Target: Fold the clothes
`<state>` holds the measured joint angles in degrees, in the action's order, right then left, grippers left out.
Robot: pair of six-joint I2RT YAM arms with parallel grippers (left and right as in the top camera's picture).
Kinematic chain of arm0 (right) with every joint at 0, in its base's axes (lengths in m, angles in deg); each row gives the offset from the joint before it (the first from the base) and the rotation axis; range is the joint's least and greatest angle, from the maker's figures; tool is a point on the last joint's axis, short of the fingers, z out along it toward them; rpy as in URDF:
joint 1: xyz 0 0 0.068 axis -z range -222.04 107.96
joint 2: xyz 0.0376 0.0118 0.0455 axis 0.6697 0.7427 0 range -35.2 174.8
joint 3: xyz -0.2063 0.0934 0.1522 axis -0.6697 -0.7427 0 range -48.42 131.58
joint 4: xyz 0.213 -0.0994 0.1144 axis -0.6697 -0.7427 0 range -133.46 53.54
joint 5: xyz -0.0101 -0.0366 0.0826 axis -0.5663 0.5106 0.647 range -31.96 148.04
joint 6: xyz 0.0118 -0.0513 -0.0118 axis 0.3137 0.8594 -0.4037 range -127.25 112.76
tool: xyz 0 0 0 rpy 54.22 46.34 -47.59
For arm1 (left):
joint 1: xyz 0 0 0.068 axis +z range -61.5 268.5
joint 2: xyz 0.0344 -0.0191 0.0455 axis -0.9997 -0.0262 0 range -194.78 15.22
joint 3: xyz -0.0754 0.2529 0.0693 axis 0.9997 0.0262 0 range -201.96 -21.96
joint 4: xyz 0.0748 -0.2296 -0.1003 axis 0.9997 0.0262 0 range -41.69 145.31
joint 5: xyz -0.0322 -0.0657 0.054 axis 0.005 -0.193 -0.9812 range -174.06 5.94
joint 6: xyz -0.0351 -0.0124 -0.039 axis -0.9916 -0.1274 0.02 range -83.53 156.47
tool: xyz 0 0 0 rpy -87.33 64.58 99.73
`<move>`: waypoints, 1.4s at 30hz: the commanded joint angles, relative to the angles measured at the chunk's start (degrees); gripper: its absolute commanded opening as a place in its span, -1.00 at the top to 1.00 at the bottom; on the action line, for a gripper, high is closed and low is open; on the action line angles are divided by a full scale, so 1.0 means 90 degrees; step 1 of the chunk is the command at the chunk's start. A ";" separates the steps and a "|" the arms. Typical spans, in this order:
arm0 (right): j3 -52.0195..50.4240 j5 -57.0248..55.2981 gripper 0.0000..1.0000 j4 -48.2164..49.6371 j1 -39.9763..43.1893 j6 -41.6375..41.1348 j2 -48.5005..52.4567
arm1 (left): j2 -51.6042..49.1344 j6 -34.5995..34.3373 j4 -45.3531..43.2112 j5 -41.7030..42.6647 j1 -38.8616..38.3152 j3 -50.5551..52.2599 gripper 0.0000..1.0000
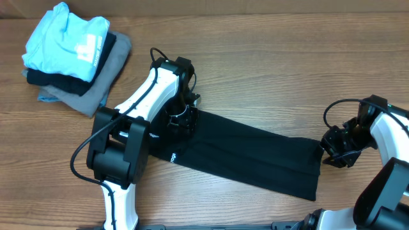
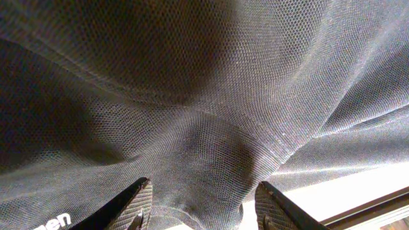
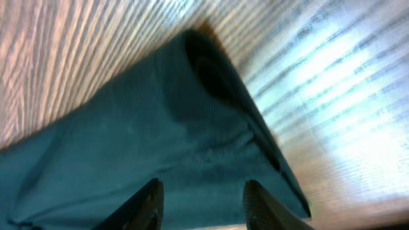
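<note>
The black polo shirt (image 1: 255,153) lies on the wooden table folded into a long strip that runs from centre left to lower right, with a small white mark (image 1: 172,156) near its left end. My left gripper (image 1: 179,121) is down on the strip's left end. In the left wrist view its fingers (image 2: 201,198) are open, with a bulge of black mesh fabric (image 2: 192,96) between them. My right gripper (image 1: 332,153) is at the strip's right end. In the right wrist view its fingers (image 3: 201,198) are open over the cloth's edge (image 3: 160,128).
A stack of clothes sits at the back left: a light blue shirt with white print (image 1: 67,38) on top of a dark garment and a grey folded garment (image 1: 96,89). Bare wooden table (image 1: 268,70) lies behind the strip.
</note>
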<state>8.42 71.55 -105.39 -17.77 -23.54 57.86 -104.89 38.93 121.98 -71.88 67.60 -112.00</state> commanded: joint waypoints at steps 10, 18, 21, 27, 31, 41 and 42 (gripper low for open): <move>-0.1122 0.0665 0.46 0.1188 -0.0029 -0.0017 -0.0136 | 0.0209 -0.0083 -0.0027 -0.0039 0.0046 -0.0049 -0.11; -0.1124 0.0602 0.45 0.1319 -0.0029 -0.0017 -0.0136 | 0.0209 -0.0083 -0.0027 -0.0039 0.0046 -0.0049 -0.11; -0.1124 0.0505 0.77 0.1392 -0.0029 -0.0019 -0.0136 | 0.0209 -0.0083 -0.0027 -0.0039 0.0046 -0.0049 -0.11; -0.0950 0.0505 0.92 0.1105 -0.0005 0.0000 -0.0138 | 0.0209 -0.0083 0.0019 -0.0041 0.0046 -0.0049 -0.09; -0.0508 0.0508 0.92 0.0546 -0.0005 0.0012 -0.0163 | 0.0209 -0.0083 0.0019 -0.0041 0.0046 -0.0049 -0.09; 0.0058 0.0508 0.92 -0.0192 -0.0005 0.0148 -0.0420 | 0.0209 -0.0085 0.0126 -0.0036 0.0342 -0.0051 -0.05; 0.0034 0.0508 0.92 -0.0243 -0.0019 0.0148 -0.0420 | 0.0209 -0.0085 0.0146 -0.0036 0.0401 -0.0051 -0.02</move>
<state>7.96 76.06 -107.05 -17.77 -22.97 55.24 -104.89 38.88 123.05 -72.10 69.52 -112.00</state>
